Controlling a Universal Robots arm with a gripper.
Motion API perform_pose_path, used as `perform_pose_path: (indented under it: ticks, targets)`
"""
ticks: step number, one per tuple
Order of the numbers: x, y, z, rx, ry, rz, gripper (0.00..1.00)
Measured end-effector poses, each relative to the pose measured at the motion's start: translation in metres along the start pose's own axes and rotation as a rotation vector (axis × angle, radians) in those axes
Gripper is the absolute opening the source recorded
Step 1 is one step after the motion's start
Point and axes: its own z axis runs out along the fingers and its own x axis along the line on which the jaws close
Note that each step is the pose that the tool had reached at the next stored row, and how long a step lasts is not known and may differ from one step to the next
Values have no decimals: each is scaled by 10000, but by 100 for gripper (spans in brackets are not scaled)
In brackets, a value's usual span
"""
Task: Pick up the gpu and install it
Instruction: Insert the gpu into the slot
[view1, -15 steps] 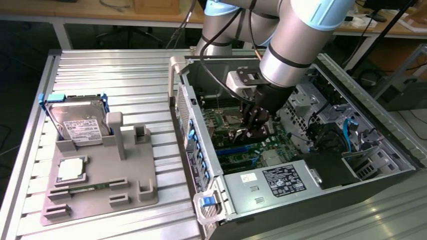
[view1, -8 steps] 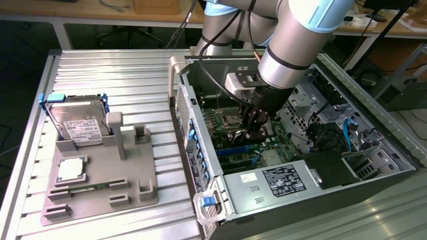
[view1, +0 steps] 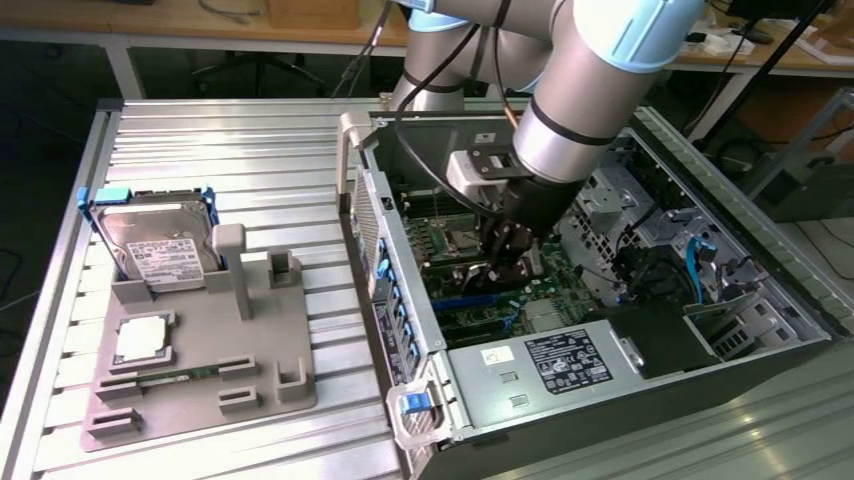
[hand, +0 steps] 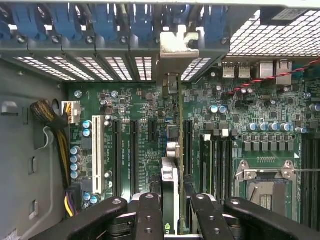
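The gripper (hand: 170, 212) sat closest to the wrist camera, its black fingers (hand: 149, 215) pinched on the gpu (hand: 170, 185), which stood edge-on between them, so the card was held, not lying loose anywhere. Straight out from the jaws the card's long axis ran away toward the back wall of the case, its silver end bracket (hand: 176, 47) leading and reaching up near the row of blue slot clips (hand: 105, 22). Below and beyond it lay the green motherboard (hand: 250, 105), and the card's lower edge hung in line with the gap between the black expansion slots (hand: 135, 155), the white slot (hand: 96, 155) off to one side and the empty processor socket (hand: 265, 182) to the other; whether the edge was touching a slot or just above it I couldn't tell. In the exterior view the gripper (view1: 511, 262) was down inside the open computer case (view1: 627, 400), the arm (view1: 587, 90) reaching in from above. Farther off, toward the exterior view's left, the grey parts tray (view1: 280, 395) sat on the metal table (view1: 227, 140), a hard drive (view1: 154, 245) in a blue frame standing in it.
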Motion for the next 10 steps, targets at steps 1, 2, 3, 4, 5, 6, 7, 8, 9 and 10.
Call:
perform_pose_path:
  ticks: [1,2,3,4,5,6,7,8,9,10]
  targets:
    - [0,7,7,0,0,0,27]
    - [0,14,15,0,0,0,27]
    - [1,21,24,0,0,0,27]
    - [1,27,34,0,0,0,27]
    - [1,31,43,0,0,0,27]
    - [1,36,52,0,0,1,27]
    - [2,39,58,0,0,0,27]
    - [2,39,58,-1,2,0,27]
    - [2,39,58,-2,3,-1,27]
    - [2,40,62,0,0,0,27]
